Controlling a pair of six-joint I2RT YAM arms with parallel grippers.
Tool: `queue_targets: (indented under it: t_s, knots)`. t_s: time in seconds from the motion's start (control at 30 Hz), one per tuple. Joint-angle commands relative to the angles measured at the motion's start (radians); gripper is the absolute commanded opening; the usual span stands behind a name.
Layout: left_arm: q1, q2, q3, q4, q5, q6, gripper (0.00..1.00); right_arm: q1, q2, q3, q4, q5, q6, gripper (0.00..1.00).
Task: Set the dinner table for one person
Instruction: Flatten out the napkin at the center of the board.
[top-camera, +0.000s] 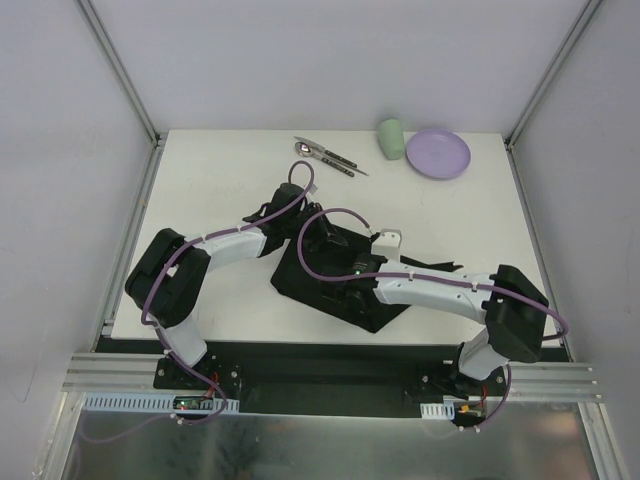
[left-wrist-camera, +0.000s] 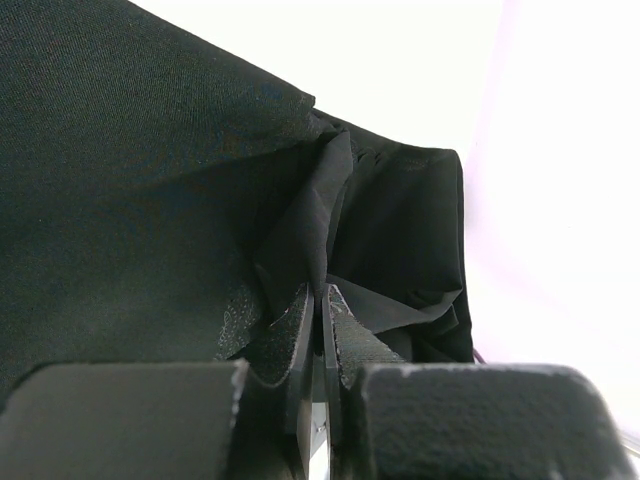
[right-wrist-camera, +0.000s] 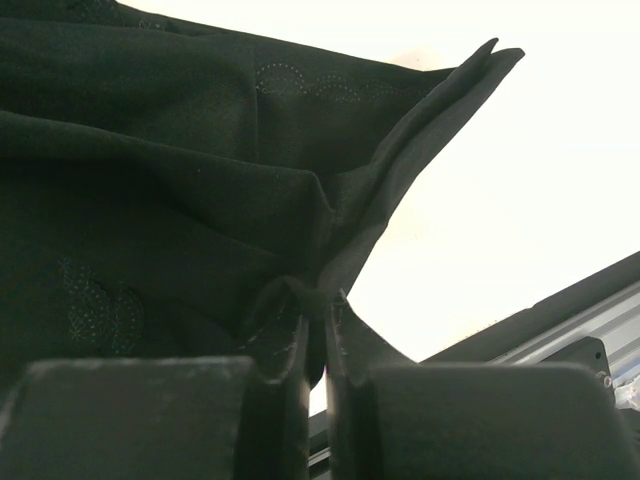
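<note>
Left gripper (left-wrist-camera: 320, 300) and right gripper (right-wrist-camera: 315, 322) each pinch a fold of the mat (top-camera: 300, 282), rumpled mid-table (top-camera: 220, 190) and not yet flat. At twelve o'clock lies cutlery (top-camera: 326, 156), toward one the cup (top-camera: 391, 137) and plate (top-camera: 438, 153) — all unplaced, so I'd judge it barely begun.

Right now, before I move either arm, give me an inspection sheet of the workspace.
Surface: white table, matte.
Job's things: black mat bunched mid-table; cutlery, cup and plate along the far edge.
Clutter: nothing seen.
Grippers: left fingers shut on a mat fold; right fingers shut on another.
Cables: purple cables along both arms, one looping above the mat.
Surroundings: metal rails, plain walls.
</note>
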Motion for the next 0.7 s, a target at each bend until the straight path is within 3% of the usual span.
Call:
queue_targets:
  t_s: [0.0, 0.03, 0.17, 0.47, 0.67]
  knots:
    - [-0.011, -0.015, -0.001, 0.002, 0.003, 0.017, 0.0, 0.013, 0.009, 0.05, -0.088, 0.035, 0.044, 0.23]
    - [-0.013, -0.018, -0.003, 0.0, -0.002, 0.018, 0.0, 0.013, 0.008, 0.053, -0.106, 0.041, 0.046, 0.38]
    - [-0.007, -0.033, -0.024, -0.017, -0.011, 0.03, 0.0, 0.018, -0.018, 0.06, -0.14, 0.072, 0.061, 0.58]
    - [0.013, -0.151, -0.124, -0.069, -0.032, 0.072, 0.0, 0.016, -0.184, 0.024, -0.223, 0.11, 0.117, 0.64]
    - [0.019, -0.303, -0.197, -0.161, -0.06, 0.115, 0.0, -0.048, -0.276, -0.013, -0.206, 0.101, 0.058, 0.66]
